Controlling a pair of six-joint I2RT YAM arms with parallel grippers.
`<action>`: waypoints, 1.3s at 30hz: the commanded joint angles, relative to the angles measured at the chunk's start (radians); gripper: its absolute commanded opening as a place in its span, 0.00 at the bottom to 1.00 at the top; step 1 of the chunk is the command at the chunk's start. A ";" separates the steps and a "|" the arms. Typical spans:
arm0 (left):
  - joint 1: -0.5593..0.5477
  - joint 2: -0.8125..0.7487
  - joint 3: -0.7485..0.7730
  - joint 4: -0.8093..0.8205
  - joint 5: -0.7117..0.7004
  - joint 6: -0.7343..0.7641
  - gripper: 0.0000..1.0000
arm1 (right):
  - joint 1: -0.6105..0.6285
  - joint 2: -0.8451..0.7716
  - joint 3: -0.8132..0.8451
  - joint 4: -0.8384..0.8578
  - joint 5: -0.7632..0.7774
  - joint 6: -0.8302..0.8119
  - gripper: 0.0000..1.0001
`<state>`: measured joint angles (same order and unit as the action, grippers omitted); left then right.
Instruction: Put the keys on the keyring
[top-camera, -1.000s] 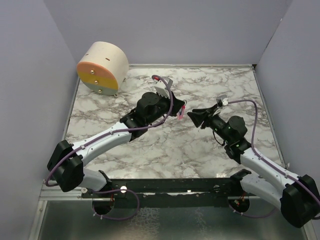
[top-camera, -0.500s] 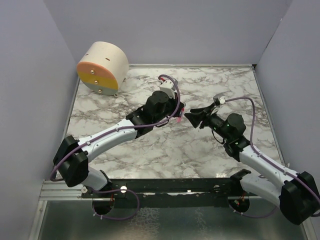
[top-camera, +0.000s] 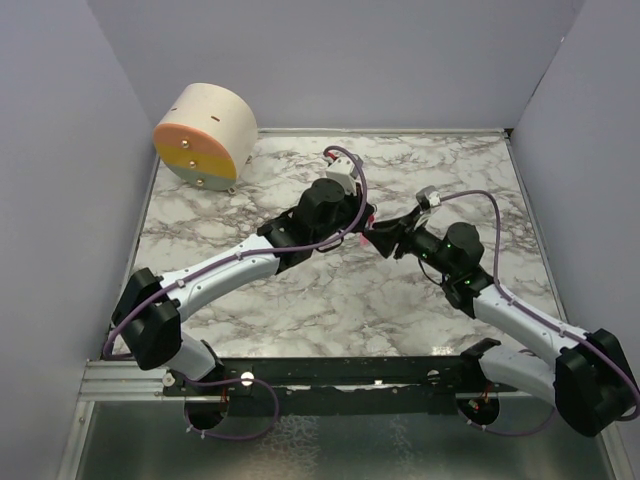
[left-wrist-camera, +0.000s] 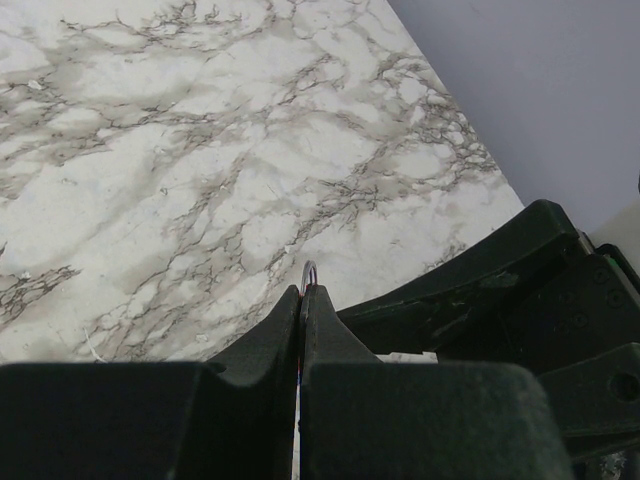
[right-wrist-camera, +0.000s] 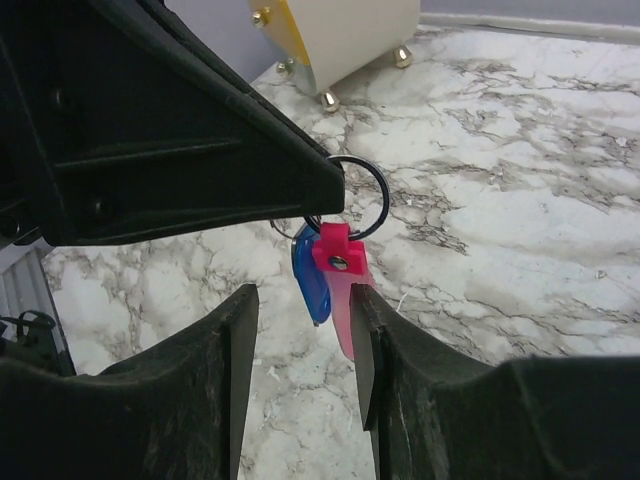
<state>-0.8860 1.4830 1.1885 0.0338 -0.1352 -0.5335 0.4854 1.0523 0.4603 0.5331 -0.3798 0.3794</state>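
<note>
Nearest me, both arms stretch from the table (top-camera: 300, 310) edge & meet mid-table. L gripper (left-wrist-camera: 302, 292) is clamped tight on the keyring (right-wrist-camera: 355, 195), holding it up off the marble. The blue tag (right-wrist-camera: 308, 275) & pink key (right-wrist-camera: 338, 285) dangle side by side under the ring. R gripper (right-wrist-camera: 303, 305) is released, jaws apart either side of tag & key, w/ the key just beside one finger. Far-left corner: cream drum (top-camera: 205, 135) w/ an orange face.

Key (right-wrist-camera: 338, 290) beside keyring (right-wrist-camera: 309, 280), both beneath left pincer (right-wrist-camera: 325, 190), within right pincer (right-wrist-camera: 303, 305).
</note>
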 joint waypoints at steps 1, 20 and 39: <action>-0.010 0.010 0.035 -0.002 -0.005 -0.015 0.00 | 0.010 0.016 0.038 0.051 -0.010 -0.003 0.41; -0.016 0.014 0.080 -0.072 -0.017 0.014 0.00 | 0.011 -0.013 0.027 0.001 0.124 -0.026 0.03; -0.014 -0.019 0.068 -0.085 -0.061 0.023 0.00 | 0.012 -0.085 0.044 -0.212 0.302 -0.048 0.01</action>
<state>-0.9031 1.4979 1.2499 -0.0441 -0.1551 -0.5251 0.5022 1.0019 0.4873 0.3790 -0.1696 0.3447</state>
